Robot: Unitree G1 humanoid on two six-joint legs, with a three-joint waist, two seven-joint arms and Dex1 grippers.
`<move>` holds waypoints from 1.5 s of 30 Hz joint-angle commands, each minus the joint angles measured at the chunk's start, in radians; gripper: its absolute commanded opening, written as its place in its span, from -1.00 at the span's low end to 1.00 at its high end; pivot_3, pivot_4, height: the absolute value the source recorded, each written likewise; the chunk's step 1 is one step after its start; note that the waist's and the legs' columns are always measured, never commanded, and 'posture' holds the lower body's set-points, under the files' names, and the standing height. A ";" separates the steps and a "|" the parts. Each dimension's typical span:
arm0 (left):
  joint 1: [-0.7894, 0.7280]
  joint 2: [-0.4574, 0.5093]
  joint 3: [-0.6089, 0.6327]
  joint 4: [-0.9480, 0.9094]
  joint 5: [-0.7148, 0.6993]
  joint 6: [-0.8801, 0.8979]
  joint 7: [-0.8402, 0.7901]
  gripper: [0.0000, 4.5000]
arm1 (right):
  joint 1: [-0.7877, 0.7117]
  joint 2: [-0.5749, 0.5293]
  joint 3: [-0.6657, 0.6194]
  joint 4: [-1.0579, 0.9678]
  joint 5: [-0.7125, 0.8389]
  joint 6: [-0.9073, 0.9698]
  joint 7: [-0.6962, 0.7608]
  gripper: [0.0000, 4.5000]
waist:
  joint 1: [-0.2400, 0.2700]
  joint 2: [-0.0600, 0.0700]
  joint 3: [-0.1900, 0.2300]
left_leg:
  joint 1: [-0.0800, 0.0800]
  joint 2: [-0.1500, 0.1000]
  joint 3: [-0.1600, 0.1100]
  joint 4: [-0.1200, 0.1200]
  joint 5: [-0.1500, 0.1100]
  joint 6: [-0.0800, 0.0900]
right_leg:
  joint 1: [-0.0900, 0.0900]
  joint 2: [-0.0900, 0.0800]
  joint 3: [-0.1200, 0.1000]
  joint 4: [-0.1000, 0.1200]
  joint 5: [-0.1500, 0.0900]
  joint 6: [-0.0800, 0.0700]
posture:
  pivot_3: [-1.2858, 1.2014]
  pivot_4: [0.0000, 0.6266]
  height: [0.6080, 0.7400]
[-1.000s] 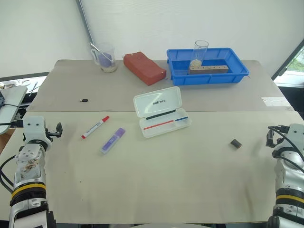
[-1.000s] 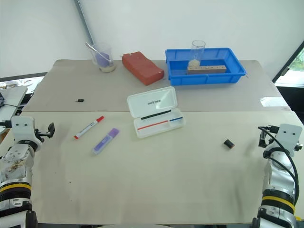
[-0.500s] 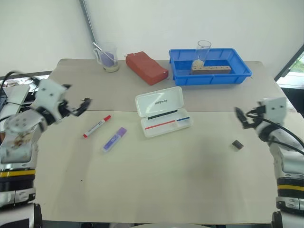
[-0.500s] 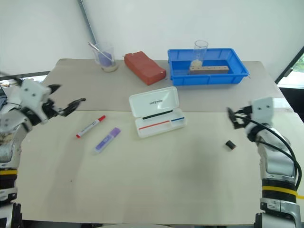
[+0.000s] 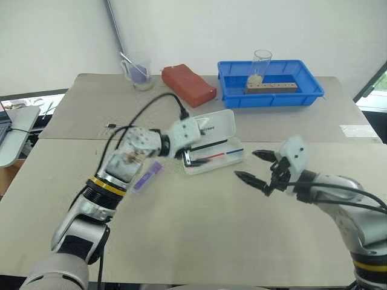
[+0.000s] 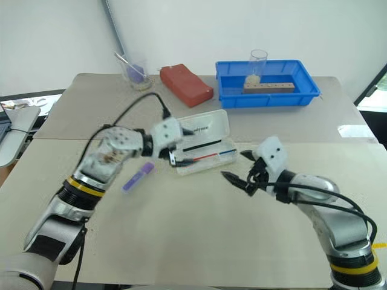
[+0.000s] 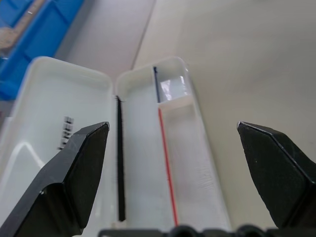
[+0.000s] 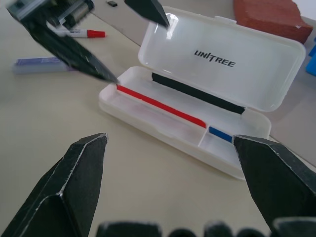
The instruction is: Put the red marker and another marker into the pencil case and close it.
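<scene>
We find the flat translucent white plastic pencil case (image 8: 207,94) lying open at the centre of the beige worktop (image 5: 199,241), lid hinged back toward twelve o'clock. The slim white-barrelled marker with the red cap (image 8: 79,33) and the chunky lavender highlighter (image 5: 147,176) rest at about nine o'clock of it, both still outside. Our left end effector (image 5: 187,156) hovers released at the case's nine o'clock end; our right end effector (image 5: 254,166) hangs released, empty, at four o'clock. We judge both markers light, rigid and smooth, prone to roll, best pinched mid-barrel. The lid looks thin and springy.
</scene>
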 commanded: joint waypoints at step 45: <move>0.232 0.133 -0.071 -0.212 0.107 -0.092 -0.254 -0.98 | 0.045 -0.160 -0.098 -0.119 0.170 0.047 0.184 1.00 | 0.010 0.003 -0.002 | -0.007 -0.022 -0.047 0.003 0.002 0.003 | 0.001 0.002 -0.006 0.004 0.000 0.001 | 0.03 -0.52 1.00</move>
